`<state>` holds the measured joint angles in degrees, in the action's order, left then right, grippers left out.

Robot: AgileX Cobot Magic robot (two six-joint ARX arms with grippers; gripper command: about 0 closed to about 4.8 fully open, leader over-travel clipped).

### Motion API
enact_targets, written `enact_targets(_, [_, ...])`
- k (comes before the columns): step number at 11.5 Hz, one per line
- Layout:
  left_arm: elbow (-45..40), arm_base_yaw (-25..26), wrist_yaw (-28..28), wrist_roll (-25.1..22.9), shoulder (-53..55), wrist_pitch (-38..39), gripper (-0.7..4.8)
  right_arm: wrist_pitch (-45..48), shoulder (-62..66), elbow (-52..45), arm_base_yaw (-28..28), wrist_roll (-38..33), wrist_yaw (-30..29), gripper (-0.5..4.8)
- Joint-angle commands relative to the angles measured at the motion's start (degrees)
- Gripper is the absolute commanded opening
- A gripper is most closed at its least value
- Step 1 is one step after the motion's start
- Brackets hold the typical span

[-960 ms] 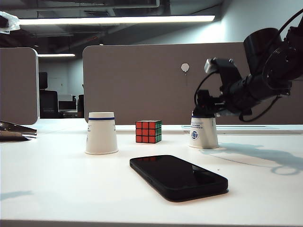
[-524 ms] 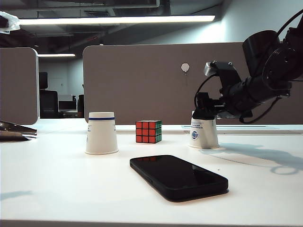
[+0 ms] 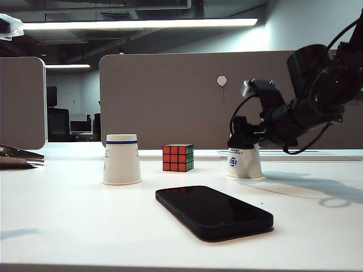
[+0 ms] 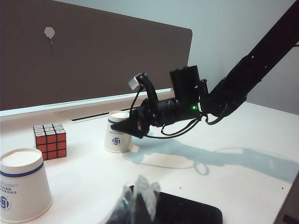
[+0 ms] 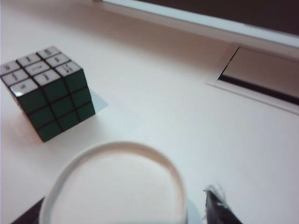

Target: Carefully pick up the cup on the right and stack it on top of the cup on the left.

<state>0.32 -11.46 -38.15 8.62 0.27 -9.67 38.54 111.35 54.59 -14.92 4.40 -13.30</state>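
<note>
Right cup [image 3: 244,162]: white, inverted, blue logo; right claw [image 3: 243,136] spread over it.

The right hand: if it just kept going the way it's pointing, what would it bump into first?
Most likely the right cup. The right hand, open, points down and leftward at the cup's upturned base, which shows at the bottom of its wrist view. Whether it already touches the cup, I cannot tell.

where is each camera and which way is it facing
Exterior: low at the table's near edge, facing the partition; shows the right arm's claw over the right cup.
Left wrist: raised on the left side, facing across to the right arm; the left claw is a blur.
Right wrist: just above the right cup, looking down; one fingertip shows.
All three share that cup and the cube.
</note>
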Motion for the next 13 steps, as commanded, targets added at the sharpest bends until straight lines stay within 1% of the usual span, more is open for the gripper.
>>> enact_targets(1, [0.2,0.0,0.0,0.0,0.0,-0.8,-0.05,3.1,0.5,0.1,0.0,0.1,-0.6,4.03])
enact_targets(5, [0.2,0.0,0.0,0.0,0.0,-0.8,-0.05,5.4,0.5,0.9,0.0,0.1,-0.3,3.98])
enact_targets(6, [0.2,0.0,0.0,0.0,0.0,-0.8,-0.04,5.4,0.5,0.9,0.0,0.1,-0.4,3.55])
enact_targets(7, [0.2,0.0,0.0,0.0,0.0,-0.8,-0.05,5.4,0.5,0.9,0.0,0.1,-0.4,3.53])
enact_targets(9, [0.2,0.0,0.0,0.0,0.0,-0.9,-0.04,5.4,0.5,0.9,0.0,0.1,-0.4,3.09])
enact_targets(13, [0.2,0.0,0.0,0.0,0.0,-1.4,-0.05,5.4,0.5,0.9,0.0,0.1,-0.8,3.05])
